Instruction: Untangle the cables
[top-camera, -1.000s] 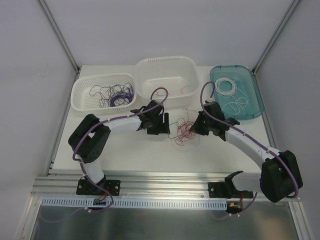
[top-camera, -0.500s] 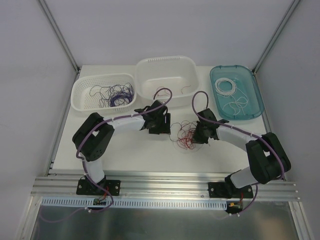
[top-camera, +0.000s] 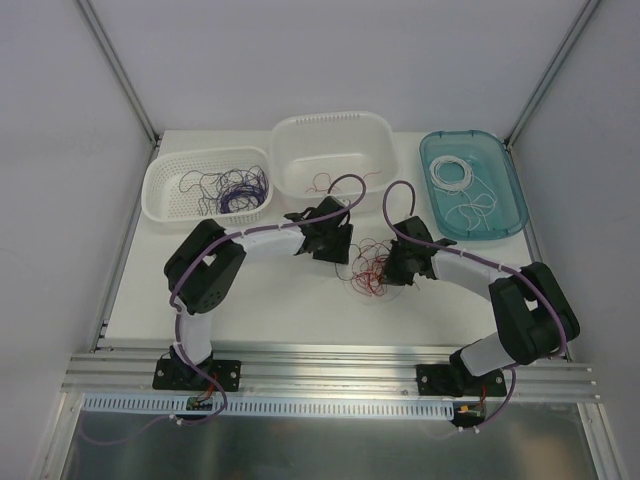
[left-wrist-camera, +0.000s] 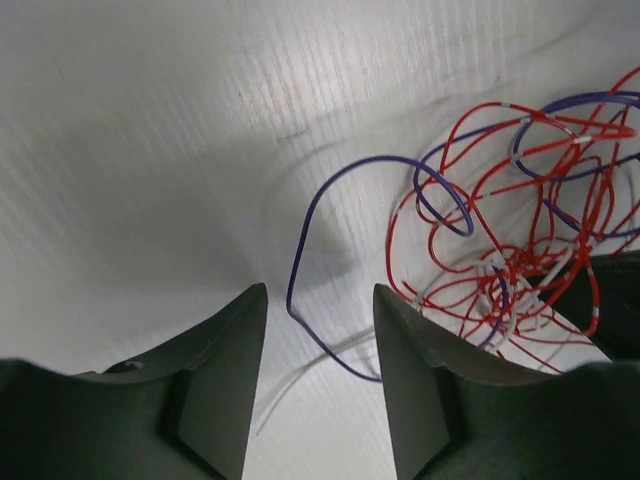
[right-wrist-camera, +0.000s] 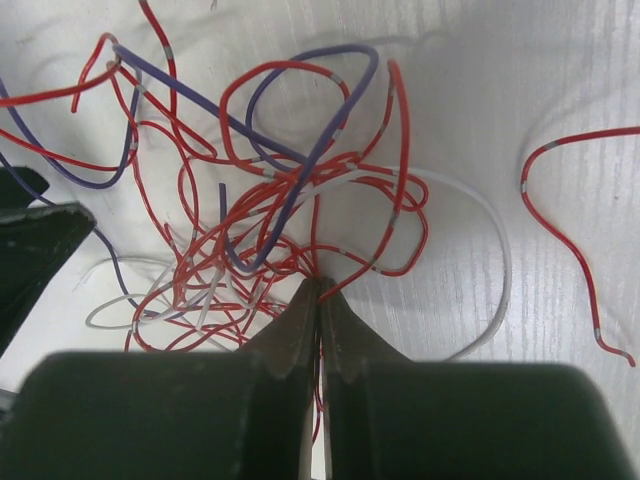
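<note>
The cables (top-camera: 368, 268) lie as one tangle of thin red, purple and white wires on the table between my two grippers. My left gripper (top-camera: 342, 252) is at the tangle's left edge and open. In the left wrist view a purple wire loop (left-wrist-camera: 300, 255) and a white strand (left-wrist-camera: 300, 378) run between the jaws of the left gripper (left-wrist-camera: 320, 300), touching neither. My right gripper (top-camera: 394, 270) is at the tangle's right side. In the right wrist view the right gripper (right-wrist-camera: 320, 287) is shut on a red wire of the tangle (right-wrist-camera: 260, 200).
A white basket (top-camera: 160, 182) holding purple wires stands at the back left. A white tub (top-camera: 330, 119) with a red wire is in the middle, and a teal tray (top-camera: 515, 197) with white wires is at the back right. One loose red wire (right-wrist-camera: 560, 235) lies right of the tangle.
The left arm has reached right, up to the tangle, and its jaws have narrowed. The right gripper came down and left onto the tangle, then stayed shut there.
</note>
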